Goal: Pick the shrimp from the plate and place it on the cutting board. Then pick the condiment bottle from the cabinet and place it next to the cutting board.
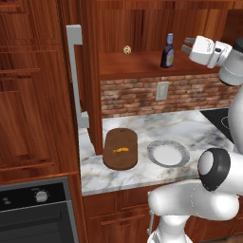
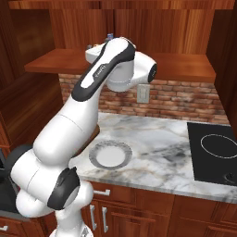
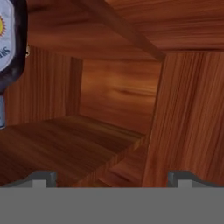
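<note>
So the shrimp (image 1: 120, 150) is sitting on the board (image 1: 120, 149) and you're going for the bottle (image 1: 167, 51) on the cabinet (image 1: 142, 64) shelf; claw (image 1: 185, 46) wide, beside it, needing to line up.

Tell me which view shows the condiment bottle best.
Left base view: the condiment bottle stands whole and upright on the cabinet shelf, cap to base, with the open gripper just to its right. The hand view catches a cropped slice of its label at the left edge. In the right base view the arm hides nearly all of it.
</note>
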